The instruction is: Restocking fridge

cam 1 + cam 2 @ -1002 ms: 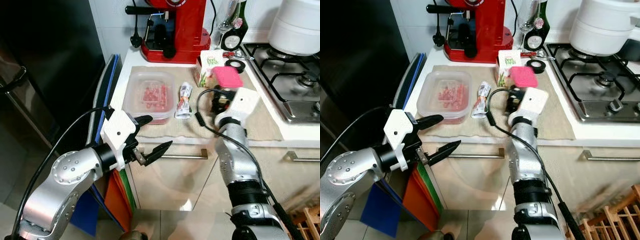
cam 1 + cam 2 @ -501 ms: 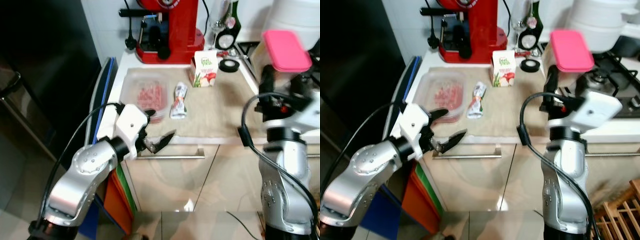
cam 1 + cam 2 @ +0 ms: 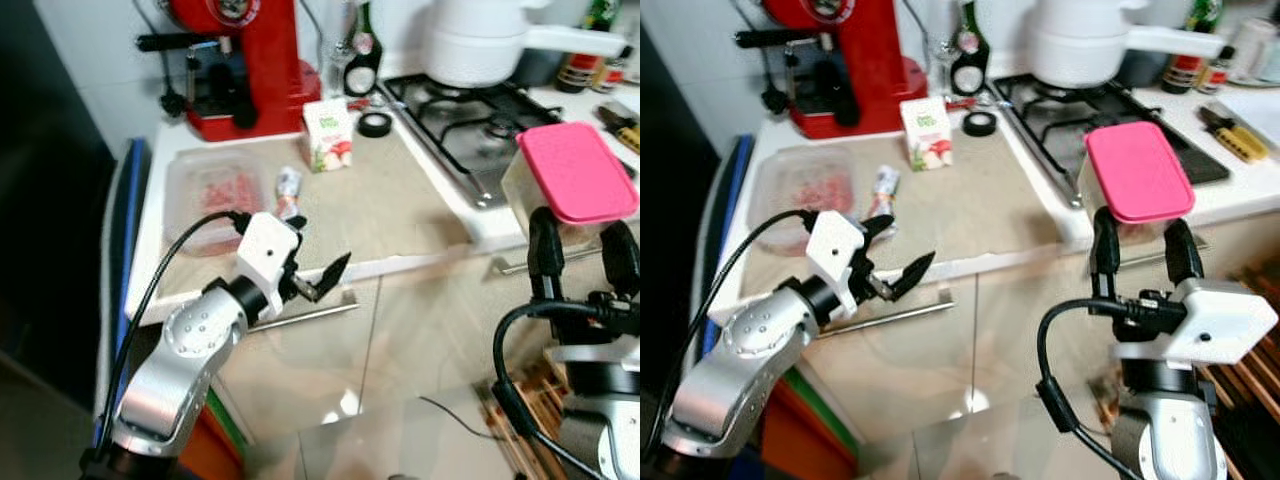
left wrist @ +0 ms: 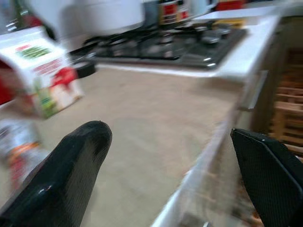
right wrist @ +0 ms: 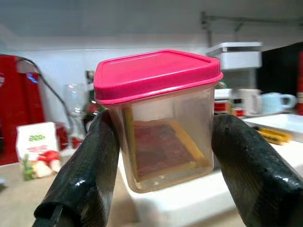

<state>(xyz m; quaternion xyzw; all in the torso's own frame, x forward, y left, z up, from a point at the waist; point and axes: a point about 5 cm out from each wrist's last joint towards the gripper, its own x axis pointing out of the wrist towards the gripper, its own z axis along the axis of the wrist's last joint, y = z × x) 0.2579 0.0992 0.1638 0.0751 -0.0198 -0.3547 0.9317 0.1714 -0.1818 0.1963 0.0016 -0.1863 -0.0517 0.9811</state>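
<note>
Right wrist view: the right gripper (image 5: 163, 142) has its two black fingers clamped on the sides of a clear plastic tub (image 5: 165, 142) with a pink lid (image 5: 154, 73), and a reddish-brown slab of food lies in the bottom of it. In the right eye view the tub is held upright in the air, in front of the counter edge (image 3: 970, 262) and just out from the corner by the gas hob (image 3: 1080, 100). The left gripper (image 3: 318, 268) hangs in front of the counter edge above a drawer handle (image 3: 300, 312), its fingers spread well apart with nothing between them. On the beige mat (image 3: 390, 195) lie a shallow clear container of pink meat (image 3: 205, 190), a small crumpled packet (image 3: 288, 185) just beside it, and a small white carton (image 3: 327, 132) printed with green lettering and a red-and-green picture; the lettering is too blurred to read. A roll of black tape (image 3: 376, 124) rests near the carton. Behind these stand a red espresso machine (image 3: 235, 60), a wine glass and a dark bottle (image 3: 362, 65) with a round label that cannot be read. A white pot (image 3: 1090, 40) sits on the hob, with yellow-handled pliers (image 3: 1225, 135) on the white worktop beyond it. A blue board (image 3: 118, 290) stands on edge against the cabinet's left side.
</note>
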